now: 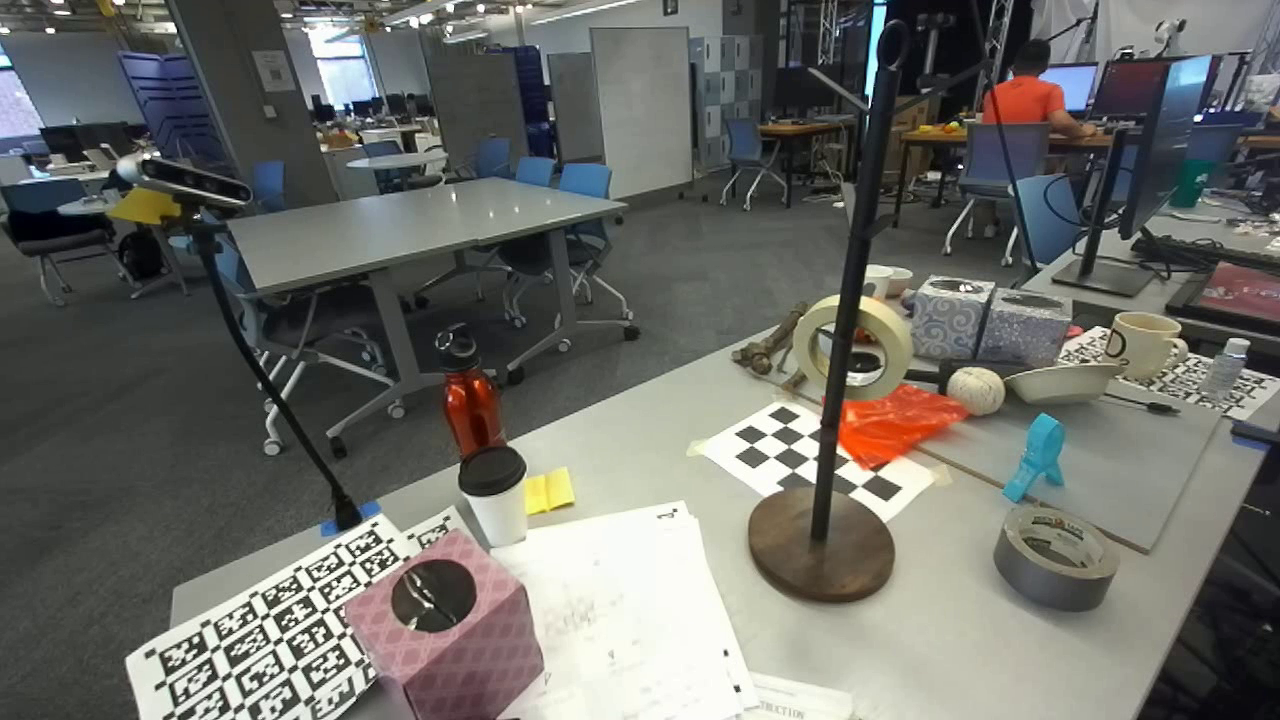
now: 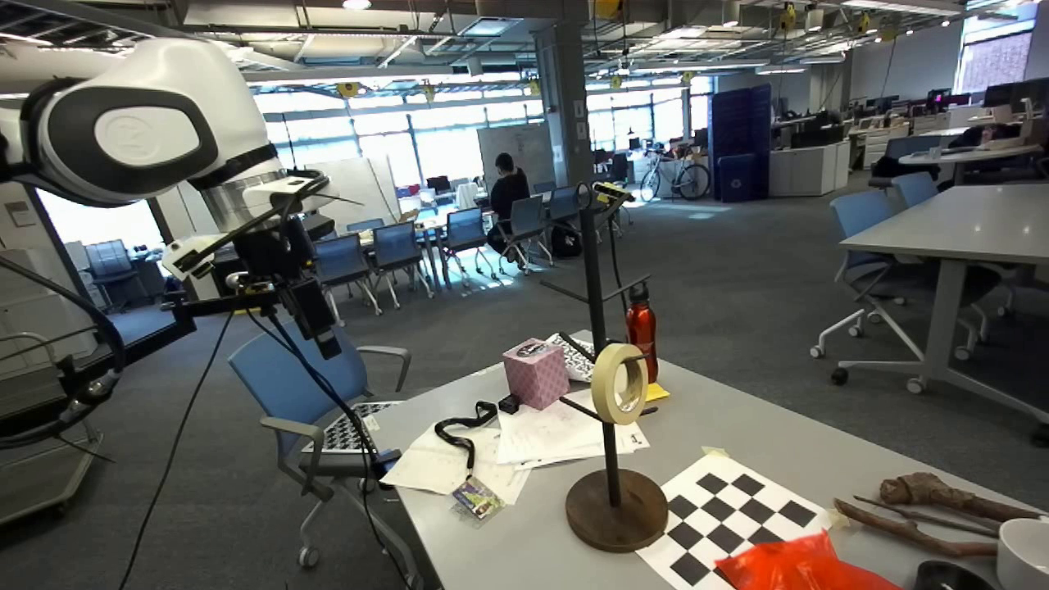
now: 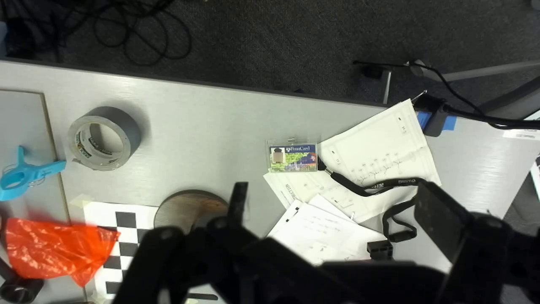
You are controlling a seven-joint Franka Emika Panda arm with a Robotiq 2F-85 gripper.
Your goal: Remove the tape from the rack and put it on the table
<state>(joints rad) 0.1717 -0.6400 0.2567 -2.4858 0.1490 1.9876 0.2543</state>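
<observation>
- The tape (image 2: 605, 385), a cream-beige ring, hangs by its centre hole on a side peg of the rack (image 1: 858, 260), well above the desk (image 1: 950, 640).
- The rack stands on a round, dark brown base (image 1: 790, 558); its black pole carries several thin side pegs and ends in a small loop at the top.
- The pincer (image 3: 333, 190) has its fingers (image 3: 438, 219) spread wide apart; in the wrist view papers (image 3: 371, 143) and a black lanyard (image 3: 400, 183) on the desk show through the gap.
- The arm (image 2: 139, 131) hangs apart from the rack and the tape in an exterior view.
- The checkered sheet (image 1: 770, 450) lies at the rack's base, an orange-red plastic bag (image 1: 900, 425) covering part of it.
- A dark grey roll (image 1: 1050, 577) lies flat near the blue clamp (image 1: 1040, 455), which rests on a grey board (image 1: 1130, 475).
- An ID card (image 3: 295, 158), clipped to the lanyard, lies face up beside the papers.
- The pink tissue box (image 1: 440, 630) stands next to the papers in both exterior views; a white cup (image 1: 500, 515) with a black lid and a red bottle (image 1: 470, 405) stand near it.
</observation>
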